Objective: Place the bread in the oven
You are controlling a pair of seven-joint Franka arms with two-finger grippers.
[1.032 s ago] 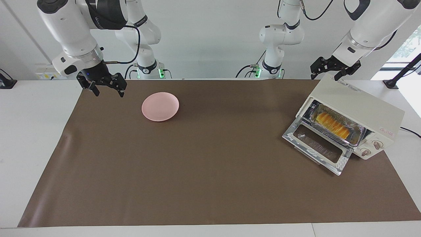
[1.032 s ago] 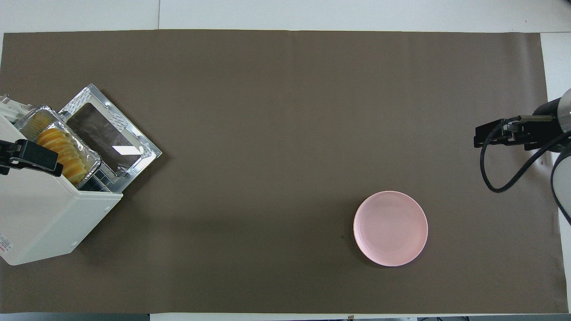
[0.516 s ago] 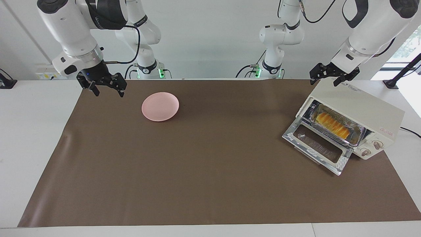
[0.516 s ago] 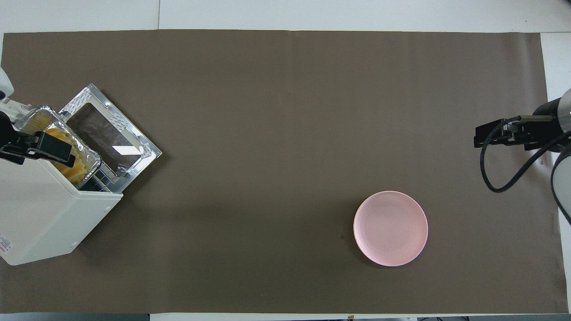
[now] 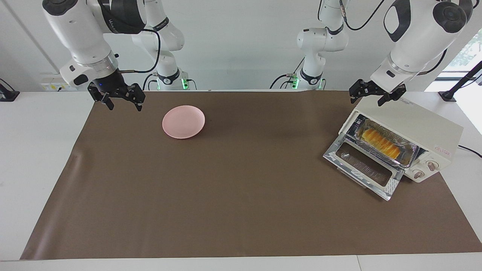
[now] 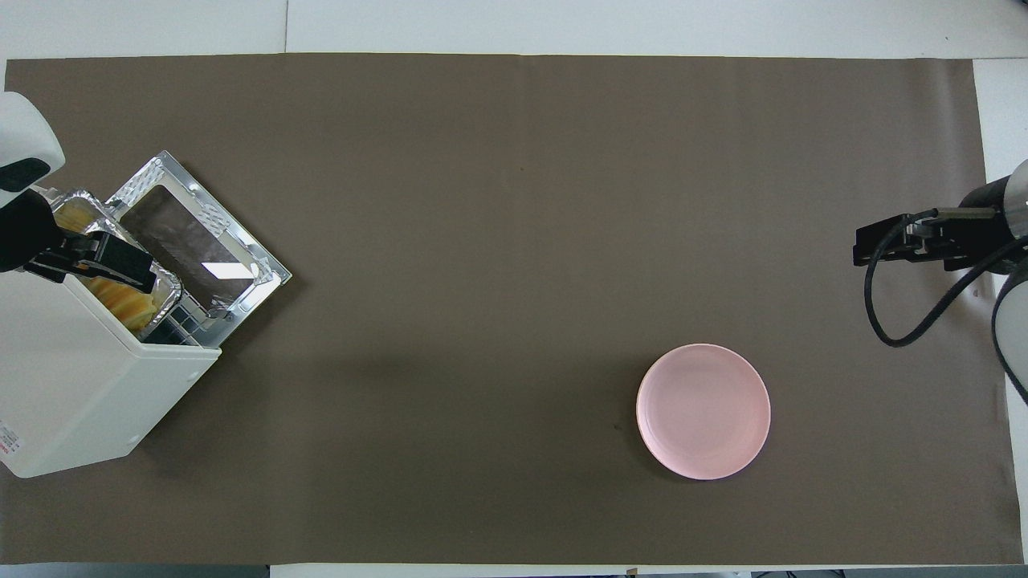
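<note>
One pink plate (image 5: 183,121) lay alone on the brown mat (image 5: 241,210) toward the right arm's end. One oven (image 5: 410,131), its door (image 5: 363,167) down, held the bread (image 5: 379,143) inside. The left gripper (image 5: 376,96) hung above the oven, released and empty. The right gripper (image 5: 119,98) waited, fingers spread.

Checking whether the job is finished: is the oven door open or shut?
Open. The oven has its glass door folded down flat in front, and the bread shows in the uncovered mouth.
</note>
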